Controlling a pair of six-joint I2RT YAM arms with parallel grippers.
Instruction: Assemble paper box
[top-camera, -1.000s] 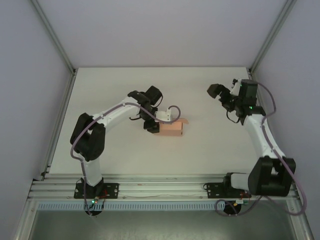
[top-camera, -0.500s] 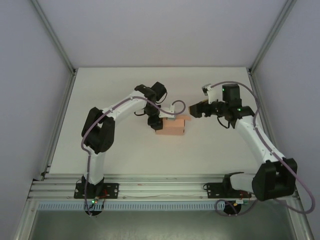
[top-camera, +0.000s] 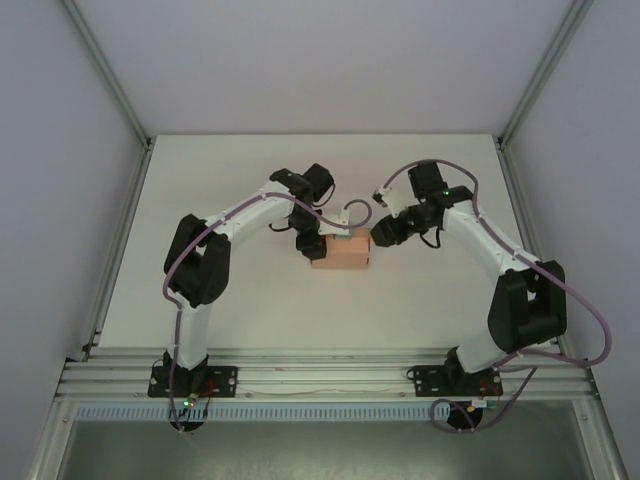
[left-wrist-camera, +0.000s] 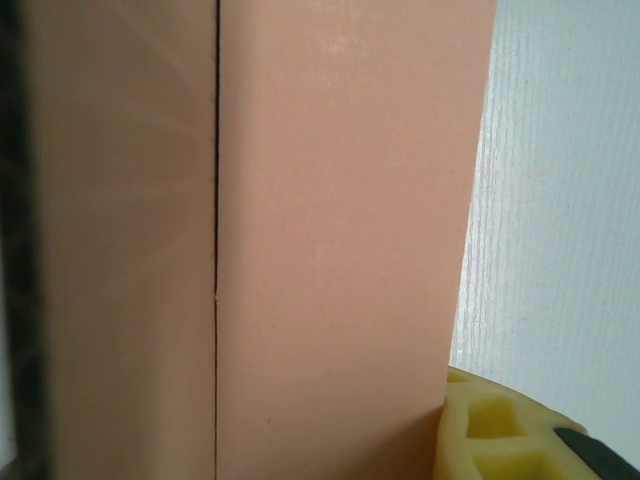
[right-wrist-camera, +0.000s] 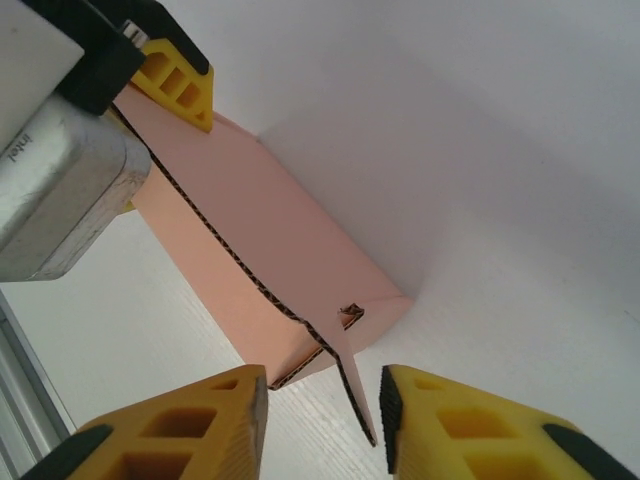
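My left fingers (left-wrist-camera: 495, 430) are clamped on the left end of the salmon-pink card paper box (top-camera: 342, 256), one finger on each side, and that has not changed over the last second. What did change early on is that I swung this arm and carried the box a little towards the back of the white tabletop (top-camera: 250, 300). The box now lies flat on its long side near the middle, already folded into its rectangular shape.

The bigger change is on the right. A second ago my right fingers (right-wrist-camera: 180, 425) were spread wide and hung well apart from the box, out by the tabletop's right side. They have since swept in to the box's right end and narrowed a good deal. They are not shut: a gap shows between them, and the loose pink end flap (right-wrist-camera: 352, 385) stands in that gap with neither finger clearly touching it.

I judge the body formed and the work now at closing this end, with the left hold as the anchor.

The count is one box, one loose flap that I can see, two arms and four fingers.
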